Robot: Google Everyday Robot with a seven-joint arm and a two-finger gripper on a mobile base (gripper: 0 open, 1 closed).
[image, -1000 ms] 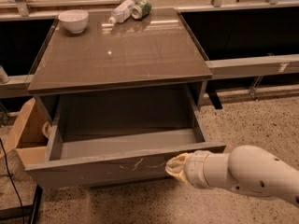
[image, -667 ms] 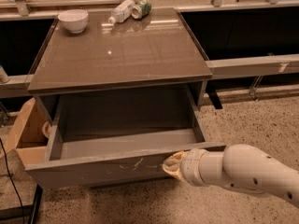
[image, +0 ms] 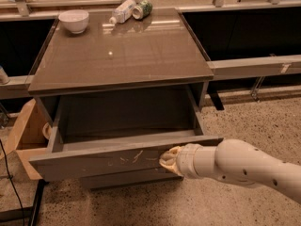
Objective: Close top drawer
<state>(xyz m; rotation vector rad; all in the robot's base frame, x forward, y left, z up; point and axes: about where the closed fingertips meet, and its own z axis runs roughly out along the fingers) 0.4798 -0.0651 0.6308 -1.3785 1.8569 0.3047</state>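
Observation:
The top drawer is a wide grey-brown handleless drawer, pulled far out of the cabinet. Its front panel carries white squiggly scratches and its inside looks empty. My gripper comes in from the lower right on a white arm. Its tip rests against the right part of the drawer's front panel, beside the scratches.
On the cabinet top stand a white bowl at the back left and a lying plastic bottle and green can at the back. A plainer drawer front sits below. A cardboard box stands left. Speckled floor lies right.
My gripper has shifted a little to the left along the drawer's front panel. The drawer has moved a little way back into the cabinet.

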